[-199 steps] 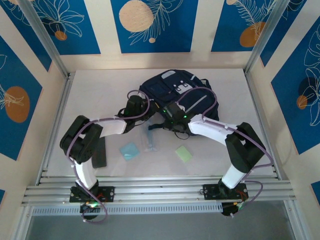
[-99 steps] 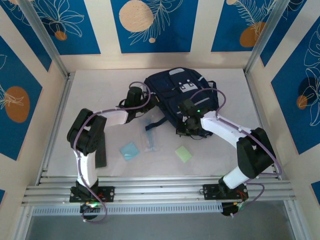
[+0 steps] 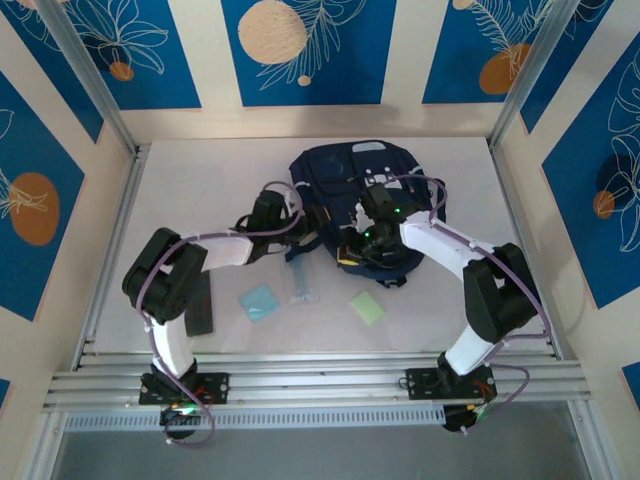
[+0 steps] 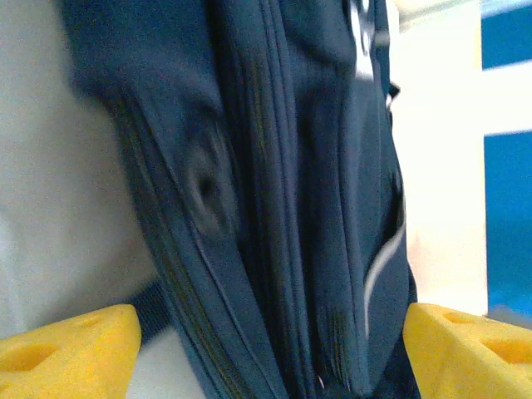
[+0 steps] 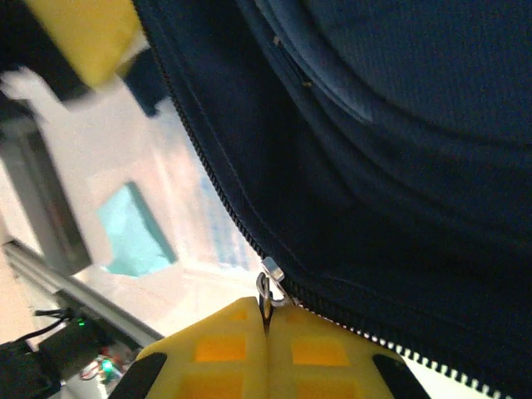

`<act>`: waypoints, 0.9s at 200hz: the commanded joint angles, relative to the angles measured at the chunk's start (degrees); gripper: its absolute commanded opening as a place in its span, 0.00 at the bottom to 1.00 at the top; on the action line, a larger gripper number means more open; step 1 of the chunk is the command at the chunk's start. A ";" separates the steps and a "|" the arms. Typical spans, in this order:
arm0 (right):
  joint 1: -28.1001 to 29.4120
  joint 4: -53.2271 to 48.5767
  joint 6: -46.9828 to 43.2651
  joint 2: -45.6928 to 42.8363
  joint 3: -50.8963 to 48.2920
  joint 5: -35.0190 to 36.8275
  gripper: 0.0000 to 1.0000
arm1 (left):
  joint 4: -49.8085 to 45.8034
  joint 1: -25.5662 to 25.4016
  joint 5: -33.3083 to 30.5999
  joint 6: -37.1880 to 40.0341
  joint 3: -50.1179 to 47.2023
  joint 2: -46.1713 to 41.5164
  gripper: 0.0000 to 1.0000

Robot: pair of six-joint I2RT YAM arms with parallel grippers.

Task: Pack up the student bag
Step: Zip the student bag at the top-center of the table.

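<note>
Showing 1 student bag (image 3: 335,175), 2 sticky pads (image 3: 260,300) (image 3: 367,307).

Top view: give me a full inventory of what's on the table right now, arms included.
student bag: one, dark navy, far centre of table
zipper pull: one, silver, on the bag's zip
clear packet: one, transparent, just in front of the bag
pad: one, light blue, left of the packet
sticky pad: one, light green, near right of centre
flat slab: one, black, near left
left gripper: open, at the bag's side
right gripper: shut on the zipper pull
</note>
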 commanded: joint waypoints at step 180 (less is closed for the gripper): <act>-2.93 -27.83 -15.25 -3.68 0.18 31.66 0.00 | -9.70 3.31 4.65 10.97 11.41 0.81 0.00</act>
